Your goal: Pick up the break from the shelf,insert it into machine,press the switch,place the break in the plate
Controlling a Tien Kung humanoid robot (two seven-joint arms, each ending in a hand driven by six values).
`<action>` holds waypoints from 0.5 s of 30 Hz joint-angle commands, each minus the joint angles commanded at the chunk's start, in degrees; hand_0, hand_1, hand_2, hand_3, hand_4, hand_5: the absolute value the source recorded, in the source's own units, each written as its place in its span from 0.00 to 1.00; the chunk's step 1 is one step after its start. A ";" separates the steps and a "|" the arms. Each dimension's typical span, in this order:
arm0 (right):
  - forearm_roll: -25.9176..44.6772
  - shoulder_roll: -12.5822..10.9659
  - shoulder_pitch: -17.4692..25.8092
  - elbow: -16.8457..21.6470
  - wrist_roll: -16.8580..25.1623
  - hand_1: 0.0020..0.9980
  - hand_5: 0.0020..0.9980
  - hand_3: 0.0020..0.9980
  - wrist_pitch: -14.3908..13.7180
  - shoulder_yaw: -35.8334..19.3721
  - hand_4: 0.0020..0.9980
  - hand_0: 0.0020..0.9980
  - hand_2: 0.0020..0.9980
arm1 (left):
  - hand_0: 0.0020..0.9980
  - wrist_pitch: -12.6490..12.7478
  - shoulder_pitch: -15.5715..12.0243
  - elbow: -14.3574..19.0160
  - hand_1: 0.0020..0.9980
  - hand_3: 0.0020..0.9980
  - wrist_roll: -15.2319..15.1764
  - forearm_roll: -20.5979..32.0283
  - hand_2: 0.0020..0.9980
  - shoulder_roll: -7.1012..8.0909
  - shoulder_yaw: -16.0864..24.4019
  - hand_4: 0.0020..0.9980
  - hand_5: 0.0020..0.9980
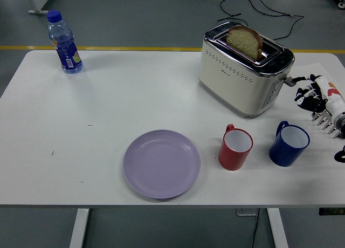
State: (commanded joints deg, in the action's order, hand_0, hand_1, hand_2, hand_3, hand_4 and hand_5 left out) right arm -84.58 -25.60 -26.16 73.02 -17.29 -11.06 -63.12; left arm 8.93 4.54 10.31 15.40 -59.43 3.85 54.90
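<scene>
The brown-crusted bread slice (245, 41) stands upright in the slot of the cream-and-chrome toaster (244, 70). My right hand (311, 95), fingers loosely curled and holding nothing, hangs just right of the toaster's lever. The lilac round plate (161, 163) lies toward the toaster's near left.

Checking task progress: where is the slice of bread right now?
In the head view, the bread stands upright in a slot of the toaster at the table's far right, behind the red mug.

Bright, even overhead light. Soft faint shadows under plate (161, 163) and mugs. Glare on toaster (245, 67) chrome top. Focus sharp; right hand (312, 95) slightly blurred.
</scene>
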 joint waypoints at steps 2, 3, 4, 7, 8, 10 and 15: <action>-0.18 0.06 0.06 0.08 -0.06 0.21 0.03 0.72 0.01 0.12 0.40 0.11 0.32 | 0.66 -0.03 0.00 0.00 0.57 0.61 0.03 -0.07 0.59 0.00 -0.02 0.32 1.00; -0.24 0.07 0.06 0.13 -0.12 0.21 0.03 0.72 -0.01 0.19 0.40 0.11 0.32 | 0.66 -0.03 -0.02 0.00 0.57 0.61 0.04 -0.08 0.59 -0.01 -0.02 0.32 1.00; -0.31 0.06 0.02 0.18 -0.15 0.20 0.04 0.72 -0.01 0.22 0.41 0.10 0.32 | 0.66 -0.04 -0.04 0.00 0.57 0.61 0.06 -0.19 0.59 -0.02 0.07 0.32 0.99; -0.40 0.08 -0.06 0.12 -0.20 0.20 0.04 0.72 0.00 0.30 0.41 0.10 0.32 | 0.66 -0.04 -0.07 0.00 0.57 0.61 0.10 -0.33 0.59 -0.03 0.17 0.32 0.99; -0.42 0.10 -0.09 0.04 -0.21 0.20 0.04 0.72 0.00 0.33 0.41 0.10 0.32 | 0.66 -0.05 -0.09 0.00 0.57 0.61 0.11 -0.37 0.59 -0.03 0.17 0.32 0.99; -0.36 0.25 -0.18 -0.40 -0.28 0.20 0.04 0.71 -0.05 0.43 0.40 0.10 0.32 | 0.66 -0.04 -0.12 0.00 0.57 0.61 0.15 -0.45 0.59 -0.06 0.22 0.32 1.00; -0.24 0.45 -0.14 -1.45 -0.40 0.20 0.04 0.71 0.03 0.53 0.40 0.10 0.32 | 0.66 -0.03 -0.15 0.00 0.57 0.61 0.17 -0.48 0.59 -0.07 0.17 0.32 1.00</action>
State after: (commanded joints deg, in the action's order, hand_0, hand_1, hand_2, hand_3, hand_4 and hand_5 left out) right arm -84.82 -25.15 -26.29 71.57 -17.69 -11.03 -62.60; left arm 8.90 4.39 10.31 15.58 -59.92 3.78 55.07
